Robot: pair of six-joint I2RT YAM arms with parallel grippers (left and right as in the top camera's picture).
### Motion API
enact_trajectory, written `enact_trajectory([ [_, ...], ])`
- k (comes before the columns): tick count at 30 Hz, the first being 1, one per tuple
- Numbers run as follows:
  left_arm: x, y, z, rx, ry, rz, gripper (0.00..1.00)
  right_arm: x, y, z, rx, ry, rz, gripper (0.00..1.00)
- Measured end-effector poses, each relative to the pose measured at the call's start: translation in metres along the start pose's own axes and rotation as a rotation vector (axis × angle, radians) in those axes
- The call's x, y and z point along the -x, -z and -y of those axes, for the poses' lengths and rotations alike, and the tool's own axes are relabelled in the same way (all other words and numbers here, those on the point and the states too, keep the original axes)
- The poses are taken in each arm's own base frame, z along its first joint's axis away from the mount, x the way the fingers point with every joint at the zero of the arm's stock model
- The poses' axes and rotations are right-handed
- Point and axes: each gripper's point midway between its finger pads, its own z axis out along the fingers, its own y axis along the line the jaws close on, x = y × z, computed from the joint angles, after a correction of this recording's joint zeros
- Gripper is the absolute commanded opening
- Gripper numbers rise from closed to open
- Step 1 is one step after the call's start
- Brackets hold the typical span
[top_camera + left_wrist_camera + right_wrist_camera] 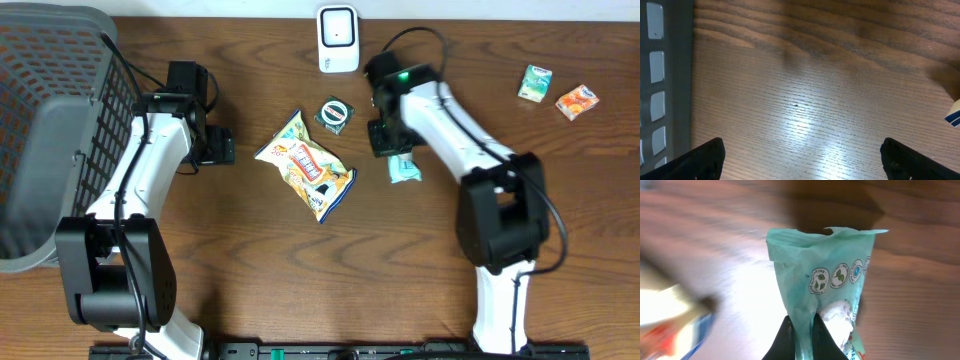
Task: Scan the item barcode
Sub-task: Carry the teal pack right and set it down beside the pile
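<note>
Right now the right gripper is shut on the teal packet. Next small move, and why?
Probably set it down on the table: the right gripper is shut on an edge of the teal packet, and the white scanner stands at the far edge.

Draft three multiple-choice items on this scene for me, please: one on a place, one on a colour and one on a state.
1. Where is the basket?
A. at the robot's left
B. between the arms
C. at the robot's right

2. What colour is the packet in the right gripper?
A. yellow
B. orange
C. teal

3. How is the left gripper?
A. shut on a bag
B. open and empty
C. shut on a carton

Answers:
1. A, the overhead view shows it at the left edge.
2. C, the right wrist view shows teal film pinched.
3. B, its fingers stand wide apart with nothing between them.
</note>
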Motion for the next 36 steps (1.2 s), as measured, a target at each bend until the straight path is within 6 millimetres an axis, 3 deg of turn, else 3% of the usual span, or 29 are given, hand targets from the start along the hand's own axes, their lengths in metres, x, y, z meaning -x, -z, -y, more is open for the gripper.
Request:
enact_trajectory([
  [6,0.0,0.0,0.0,0.0,0.0,0.0,0.98,-0.002,0.038,-0.025,0.512,0.018,-0.024,0.01],
  [9,0.0,0.0,0.0,0.0,0.0,0.0,0.97,0.002,0.058,-0.028,0.735,0.017,0.004,0.01],
  [11,0.0,0.0,0.0,0.0,0.0,0.0,0.98,0.0,0.06,-0.027,0.831,0.004,0.014,0.01],
  [18,0.0,0.0,0.0,0.0,0.0,0.0,0.98,-0.033,0.017,-0.017,0.979,-0.08,-0.031,0.01],
  [22,0.0,0.0,0.0,0.0,0.0,0.0,0.98,-0.041,-0.001,0.005,0.933,-0.142,-0.041,0.03],
  [28,0.0,0.0,0.0,0.0,0.0,0.0,0.98,-0.059,-0.023,0.065,0.689,-0.288,-0.131,0.37],
  [32,0.0,0.0,0.0,0.0,0.0,0.0,0.98,-0.061,-0.012,0.075,0.636,-0.277,-0.159,0.66],
  [36,0.0,0.0,0.0,0.0,0.0,0.0,0.98,-0.053,0.008,0.081,0.599,-0.242,-0.143,0.81],
])
